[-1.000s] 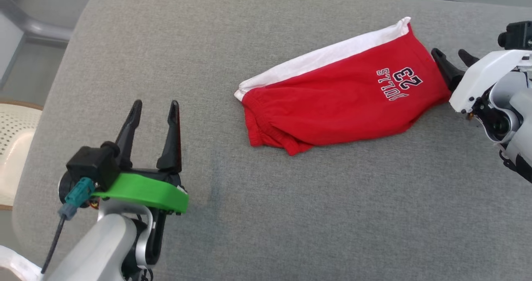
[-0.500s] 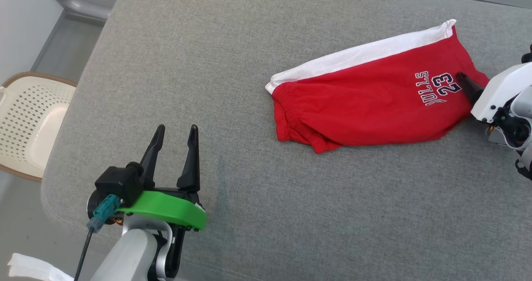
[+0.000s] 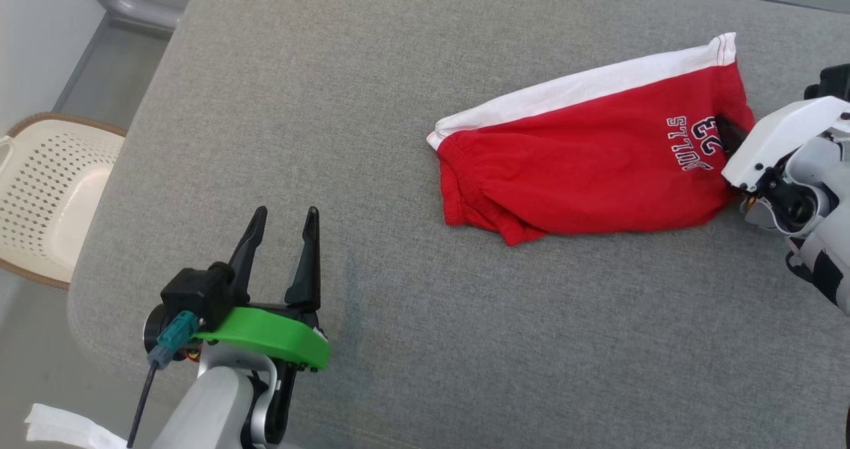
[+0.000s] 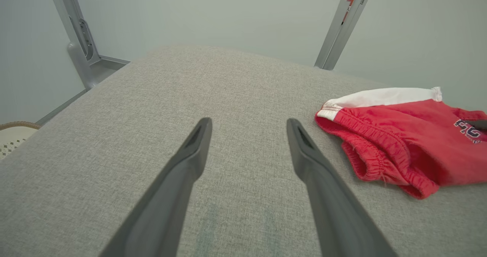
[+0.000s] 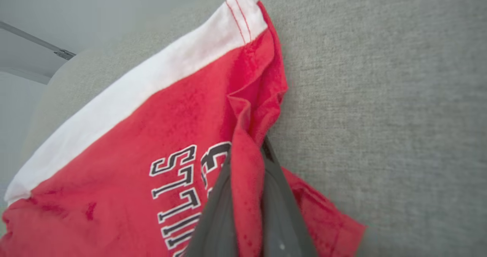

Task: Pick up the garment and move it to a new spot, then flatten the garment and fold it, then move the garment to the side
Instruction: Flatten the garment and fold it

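Observation:
The garment (image 3: 584,163) is a pair of red shorts with a white side band and dark lettering, lying on the grey padded table (image 3: 372,143). My right gripper (image 3: 725,132) is shut on a raised fold of the garment (image 5: 247,162) at its right hem, beside the lettering; the red cloth stands pinched between the two dark fingers (image 5: 217,211). My left gripper (image 3: 283,226) hovers open over bare table at the lower left, well apart from the shorts. In the left wrist view the garment (image 4: 399,135) lies to the right of the spread fingers (image 4: 190,154).
A cream perforated basket (image 3: 46,196) stands on the floor beyond the table's left edge. A metal frame post (image 4: 338,25) rises behind the table. A white scrap (image 3: 66,429) lies at the bottom left corner.
My right gripper has closed on the garment's right hem, bunching the cloth into a fold. The head camera shifted between the earliest frame and now. My left gripper stays open.

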